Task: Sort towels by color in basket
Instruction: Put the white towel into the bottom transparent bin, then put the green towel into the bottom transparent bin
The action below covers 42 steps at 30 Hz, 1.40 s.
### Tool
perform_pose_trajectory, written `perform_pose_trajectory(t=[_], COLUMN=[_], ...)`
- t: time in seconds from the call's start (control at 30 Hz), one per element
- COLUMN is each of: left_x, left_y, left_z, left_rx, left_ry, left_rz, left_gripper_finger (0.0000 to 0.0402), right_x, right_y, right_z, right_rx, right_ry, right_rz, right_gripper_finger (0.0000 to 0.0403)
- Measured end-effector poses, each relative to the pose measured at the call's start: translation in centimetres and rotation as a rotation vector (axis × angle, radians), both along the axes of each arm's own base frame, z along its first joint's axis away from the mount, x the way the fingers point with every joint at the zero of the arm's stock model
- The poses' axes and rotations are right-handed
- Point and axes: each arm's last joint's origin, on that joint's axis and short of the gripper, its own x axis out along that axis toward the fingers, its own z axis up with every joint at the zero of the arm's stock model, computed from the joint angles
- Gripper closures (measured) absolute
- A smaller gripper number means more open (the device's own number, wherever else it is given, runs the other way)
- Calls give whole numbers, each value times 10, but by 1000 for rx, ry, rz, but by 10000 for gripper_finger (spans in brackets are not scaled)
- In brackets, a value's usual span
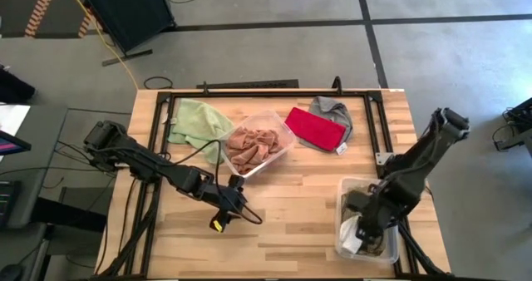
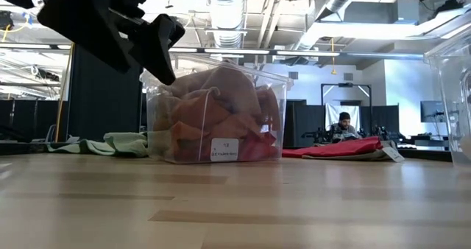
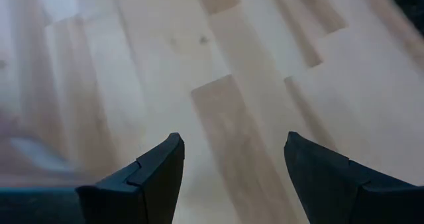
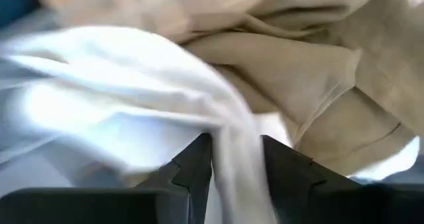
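Observation:
My right gripper [image 1: 359,229] reaches down into a clear basket [image 1: 340,219] at the table's near right corner and is shut on a white towel [image 4: 99,98], which lies on a tan-brown towel [image 4: 318,71]. My left gripper [image 1: 220,223] hangs open over bare wood near the table's near middle [image 3: 232,141]. A second clear basket [image 1: 287,135] in the middle holds rust-orange cloth [image 1: 253,144]. A pale green towel [image 1: 199,123] lies flat on the table to its left. A red towel [image 1: 316,127] rests on a grey towel [image 1: 334,109] to its right. My right gripper pinches a bunched fold of the white towel [image 4: 232,128] between its two fingers [image 4: 199,161], coming from above into the basket. The white cloth spreads out past the fingers and lies on the tan-brown towel. I cannot tell how many layers it holds.
Dark frame rails [image 1: 158,131] run along the table's left, far and right sides. In the low view the middle basket [image 2: 221,149] stands ahead, with the green towel [image 2: 125,142] to its left and the red towel [image 2: 346,147] to its right. A person [image 2: 342,124] sits far behind.

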Motion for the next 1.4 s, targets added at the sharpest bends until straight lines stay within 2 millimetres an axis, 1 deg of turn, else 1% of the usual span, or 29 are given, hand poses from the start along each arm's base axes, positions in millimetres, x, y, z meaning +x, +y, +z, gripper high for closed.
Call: perform_pose_trajectory(t=[0.1,0.17,0.23,0.3,0.43,0.53,0.6,0.7,0.77,0.87,1.0,1.13,1.23,1.4], left_x=[-1,-3,-9,-16,-36,-58,-73,-92,-104,-117,-131,-137,-138,-137], left_y=[2,4,8,14,29,47,61,82,91,97,114,134,150,175], left_z=[3,6,10,17,41,56,63,66,65,60,46,31,24,9], left_rx=[50,95,140,186,254,286,285,239,184,118,155,154,163,149], left_ry=[34,48,57,47,-19,-98,-135,-176,-192,-206,-220,-191,-167,-92], left_rz=[32,61,95,153,301,443,537,654,668,659,809,970,1079,1174], left_gripper_finger=[152,152,152,152,152,152,152,152,152,152,152,152,152,152], right_x=[-6,-10,-12,-14,-15,-14,-12,-8,-7,-5,2,13,22,36], right_y=[-4,-7,-10,-12,-15,-18,-20,-20,-20,-22,-24,-26,-28,-27], right_z=[22,32,42,51,64,72,76,78,78,78,75,71,68,65], right_rx=[44,68,85,84,32,-39,-113,-195,-228,-245,-279,-324,-353,-377], right_ry=[-66,-103,-151,-205,-348,-448,-523,-610,-628,-628,-619,-608,-606,-622], right_rz=[8,21,18,25,64,86,91,95,108,108,105,119,130,153], right_gripper_finger=[250,250,250,250,250,250,250,250,250,250,250,250,250,250])
